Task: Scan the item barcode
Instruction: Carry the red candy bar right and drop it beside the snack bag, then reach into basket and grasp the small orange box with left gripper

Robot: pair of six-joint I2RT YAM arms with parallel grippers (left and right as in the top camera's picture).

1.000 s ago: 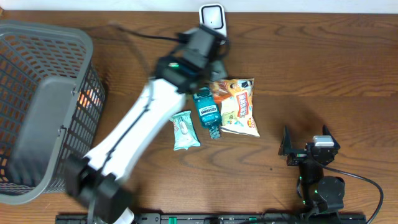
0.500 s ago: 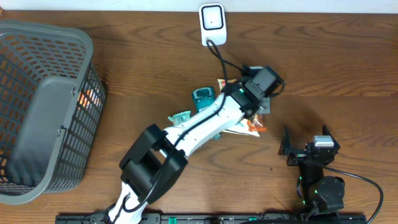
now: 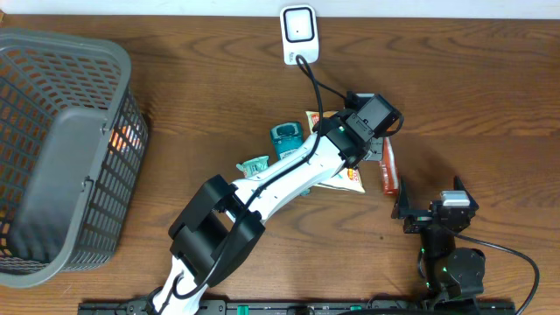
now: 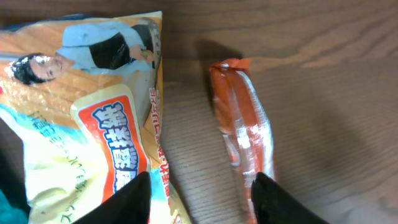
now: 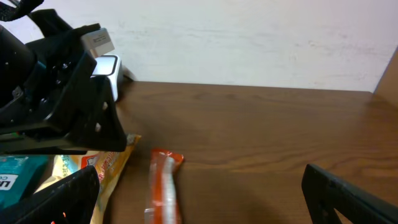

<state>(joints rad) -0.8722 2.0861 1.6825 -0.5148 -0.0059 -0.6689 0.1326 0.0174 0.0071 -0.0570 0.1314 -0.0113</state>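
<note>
Nearest the base, the right gripper (image 3: 430, 203) was seen low over the brown wooden table (image 3: 490, 105), its jaws spread wide and nothing held. Just beyond it, the slim red-orange plastic packet (image 3: 388, 168) was laid flat on the table, not gripped by either arm. Over its far end the left gripper (image 4: 202, 200) was held with the fingers partly apart and nothing clamped between them. Just beside the packet, on the left, a yellow printed snack bag (image 4: 93, 124) was found, and further left a teal mouthwash bottle (image 3: 286, 136). At the far edge a white barcode scanner (image 3: 298, 24) was placed, well apart from the packet.
</note>
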